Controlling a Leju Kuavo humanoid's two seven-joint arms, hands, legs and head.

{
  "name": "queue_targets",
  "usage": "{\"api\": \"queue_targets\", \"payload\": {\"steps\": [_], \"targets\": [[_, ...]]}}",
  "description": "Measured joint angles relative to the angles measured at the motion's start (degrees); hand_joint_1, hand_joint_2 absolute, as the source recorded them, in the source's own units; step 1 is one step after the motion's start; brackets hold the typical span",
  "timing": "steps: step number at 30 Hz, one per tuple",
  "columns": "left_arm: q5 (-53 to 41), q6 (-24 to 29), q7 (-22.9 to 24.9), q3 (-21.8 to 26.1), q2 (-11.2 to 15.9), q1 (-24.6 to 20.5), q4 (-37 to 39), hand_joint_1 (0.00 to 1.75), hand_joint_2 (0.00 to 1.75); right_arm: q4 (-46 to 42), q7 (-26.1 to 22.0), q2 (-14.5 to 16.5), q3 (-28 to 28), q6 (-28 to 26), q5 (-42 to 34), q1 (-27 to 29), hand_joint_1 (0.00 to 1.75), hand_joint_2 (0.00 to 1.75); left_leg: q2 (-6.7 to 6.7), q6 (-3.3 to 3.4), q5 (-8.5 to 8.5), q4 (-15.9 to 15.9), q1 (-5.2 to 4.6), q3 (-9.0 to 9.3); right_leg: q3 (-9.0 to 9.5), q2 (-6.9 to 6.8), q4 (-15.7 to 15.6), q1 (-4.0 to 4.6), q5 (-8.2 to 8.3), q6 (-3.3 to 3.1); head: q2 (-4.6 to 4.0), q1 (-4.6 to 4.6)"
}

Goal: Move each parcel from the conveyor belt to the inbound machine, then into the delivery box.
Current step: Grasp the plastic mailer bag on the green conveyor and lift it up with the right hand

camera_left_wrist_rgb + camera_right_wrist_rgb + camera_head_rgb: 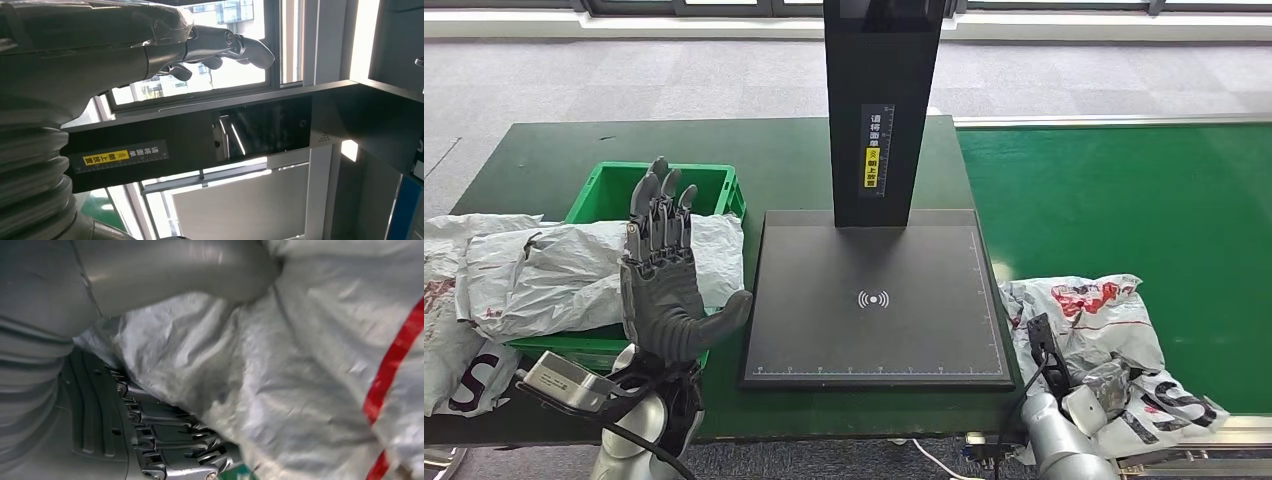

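Observation:
A crumpled white parcel (1096, 325) with red and black print lies at the near edge of the green conveyor belt (1124, 190). My right hand (1074, 392) grips it from the near side. In the right wrist view the thumb (175, 275) presses on top of the parcel (300, 365) and the dark fingers (170, 440) lie under it. The black inbound machine (874, 300) has a flat scan plate and a tall column. My left hand (664, 275) is raised between the plate and the green delivery box (659, 185), fingers spread upward, holding nothing. Its fingers (220, 47) also show against the windows in the left wrist view.
A large white parcel (574, 270) lies across the delivery box, and more parcels (454, 350) are piled on the dark green table at the far left. The machine's column (120, 156) carries a yellow label. Grey floor lies beyond the table.

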Motion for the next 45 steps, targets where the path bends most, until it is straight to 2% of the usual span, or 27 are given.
{"api": "queue_targets", "payload": {"steps": [13, 21, 24, 28, 30, 34, 39, 45], "targets": [[-1.07, 2.81, 0.01, -0.68, 0.49, -0.02, 0.00, 0.00, 1.75, 0.02, 0.16, -0.58, 1.39, 0.62, 0.17, -0.55, 1.75, 1.75, 0.19, 0.01, -0.01, 0.02, 0.04, 0.20, 0.15, 0.14, -0.07, 0.05, 0.12, -0.01, 0.00, -0.01], [-1.72, 4.74, 0.00, -1.95, 1.01, 0.01, -0.01, 0.00, 1.75, 0.02, -4.04, -0.63, 1.38, -5.00, -2.88, -0.47, 1.75, 1.75, 0.20, 0.01, 0.00, 0.01, 0.04, 0.21, 0.15, 0.16, -0.06, 0.05, 0.12, -0.02, 0.00, -0.01], [-1.78, 5.05, 0.00, -1.97, 1.18, 0.10, -0.03, 0.00, 1.75, -0.03, -8.34, -0.56, 0.93, -9.80, -5.53, -0.33, 1.75, 1.75, 0.18, 0.00, 0.00, 0.01, 0.03, 0.17, 0.12, 0.14, -0.04, 0.05, 0.11, -0.02, 0.00, -0.01], [-1.91, 5.04, -0.01, -1.97, 1.28, 0.26, -0.21, 0.00, 1.75, -4.26, -18.38, 0.42, -0.79, -14.47, -10.30, 0.78, 1.75, 1.75, 0.08, 0.00, 0.00, 0.01, 0.03, 0.08, 0.08, 0.07, -0.04, 0.04, 0.09, -0.03, 0.00, -0.01], [-1.93, 4.92, -0.01, -1.97, 1.28, 0.30, -0.28, 0.00, 1.75, -7.25, -21.33, 1.16, -1.76, -14.92, -11.48, 1.21, 1.75, 1.75, 0.07, 0.00, 0.00, 0.01, 0.03, 0.06, 0.07, 0.05, -0.04, 0.05, 0.07, -0.03, 0.00, -0.01], [-1.95, 4.59, -0.01, -1.97, 1.30, 0.32, -0.33, 0.00, 1.75, -11.44, -23.97, 2.32, -3.16, -14.97, -12.58, 2.06, 1.75, 1.75, 0.05, 0.01, -0.01, 0.01, 0.03, 0.03, 0.05, 0.04, -0.04, 0.03, 0.04, -0.01, 0.00, 0.00], [-1.99, 4.18, 0.01, -1.97, 1.30, 0.26, -0.29, 0.00, 1.75, -22.41, -34.30, 6.29, -6.62, -15.05, -14.75, 3.88, 1.75, 1.75, 0.06, 0.00, -0.01, 0.01, 0.03, 0.02, 0.01, 0.04, -0.03, 0.05, 0.02, -0.03, 0.00, -0.01], [-1.99, 4.16, 0.00, -1.97, 1.30, 0.25, -0.28, 0.00, 1.75, -29.66, -35.59, 9.03, -9.12, -15.04, -15.25, 5.02, 1.75, 1.75, 0.07, 0.00, -0.02, 0.00, 0.03, 0.02, -0.01, 0.05, -0.03, 0.04, 0.01, -0.03, 0.00, -0.01]]}}
